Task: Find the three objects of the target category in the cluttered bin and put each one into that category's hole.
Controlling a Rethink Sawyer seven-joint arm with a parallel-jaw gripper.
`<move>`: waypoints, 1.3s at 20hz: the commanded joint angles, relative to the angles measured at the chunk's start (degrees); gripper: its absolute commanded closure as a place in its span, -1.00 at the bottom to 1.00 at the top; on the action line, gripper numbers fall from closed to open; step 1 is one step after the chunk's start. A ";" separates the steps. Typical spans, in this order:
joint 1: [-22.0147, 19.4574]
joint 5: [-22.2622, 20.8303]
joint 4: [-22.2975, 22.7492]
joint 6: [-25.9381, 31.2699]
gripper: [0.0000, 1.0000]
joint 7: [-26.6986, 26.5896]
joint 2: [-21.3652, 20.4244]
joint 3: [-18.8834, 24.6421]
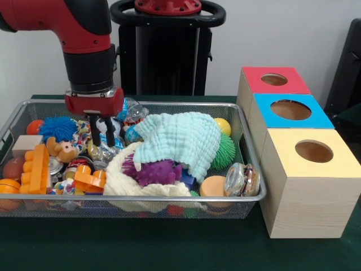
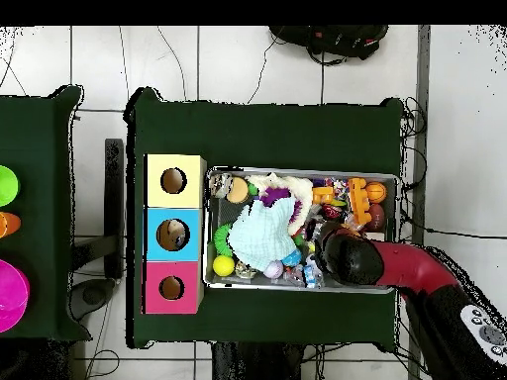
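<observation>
My claw (image 1: 103, 137) hangs fingers apart, pointing straight down into the wire bin (image 1: 248, 141), over crinkly wrapped toys (image 1: 100, 151).

One mesh bin (image 1: 248, 199), three wooden boxes (image 1: 307, 192), one mint cloth (image 1: 180, 138), one arm (image 1: 84, 34)

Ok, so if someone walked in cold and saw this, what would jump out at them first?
Probably the red arm's gripper, lowered into the left part of the wire bin crammed with toys. Next, the pale mint cloth draped over the pile at the middle, and the three wooden boxes beside the bin with red, blue and yellow holed tops.
</observation>
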 commanded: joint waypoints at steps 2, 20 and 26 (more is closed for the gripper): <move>-0.44 1.29 2.31 8.02 -1.00 -4.03 -1.06 3.32; -8.81 -2.00 4.60 7.61 -1.00 -11.55 2.77 6.24; -14.82 -1.92 8.58 11.64 -1.00 -15.40 -0.11 9.95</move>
